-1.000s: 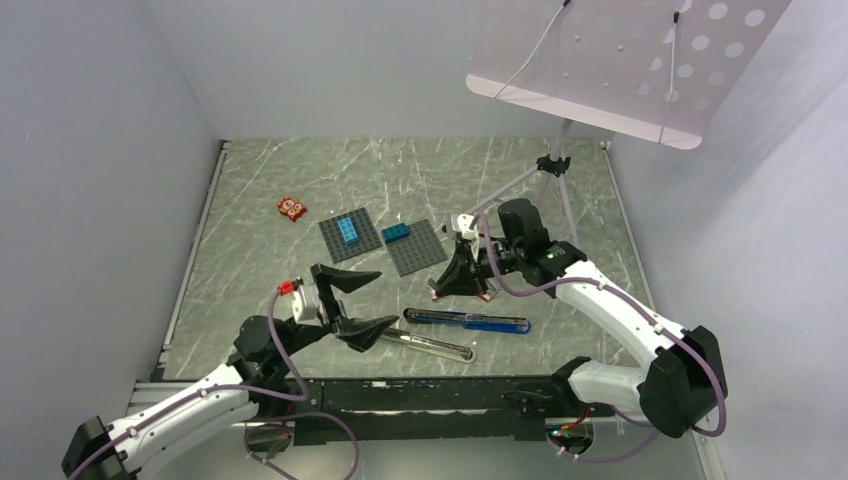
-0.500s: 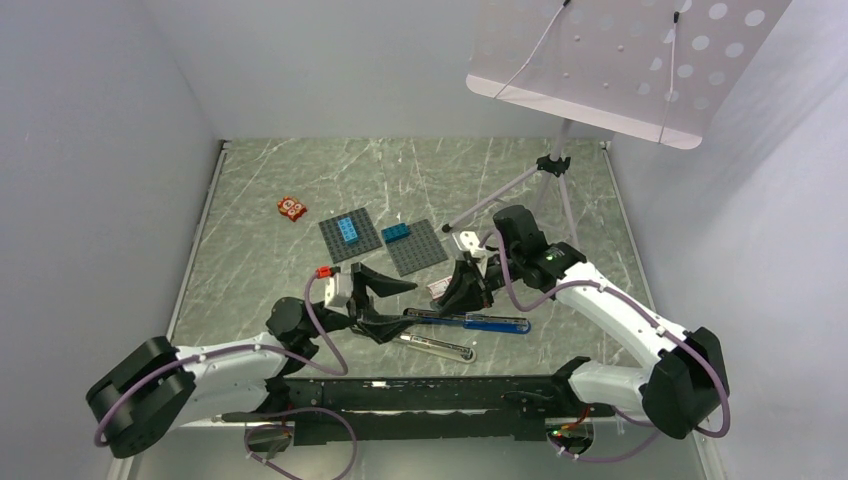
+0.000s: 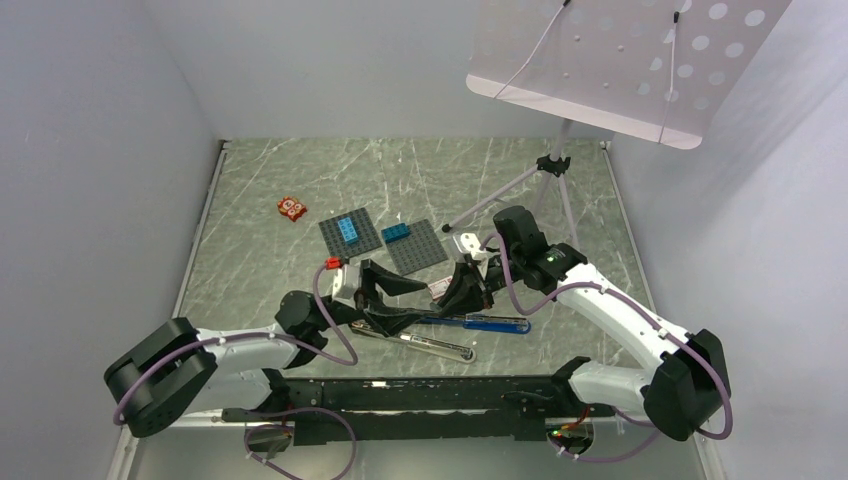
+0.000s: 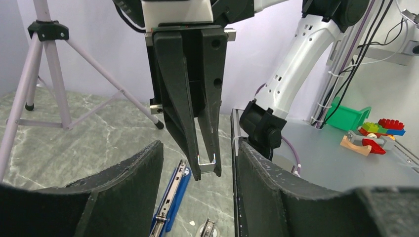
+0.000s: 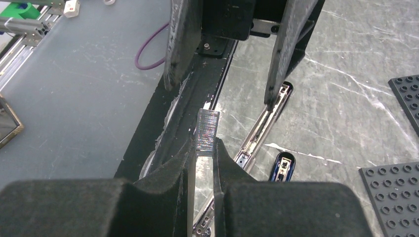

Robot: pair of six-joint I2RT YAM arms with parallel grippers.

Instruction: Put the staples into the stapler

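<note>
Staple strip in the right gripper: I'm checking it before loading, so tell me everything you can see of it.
It is a short, silvery metal strip of staples, finely ribbed across its top and U-shaped when seen end-on from the left wrist. The right gripper pinches its near end between both fingers, and the rest sticks out past the fingertips, clear of the marble table. The left gripper flanks it with open fingers, not touching. The opened blue and chrome stapler lies below, to one side.
</note>
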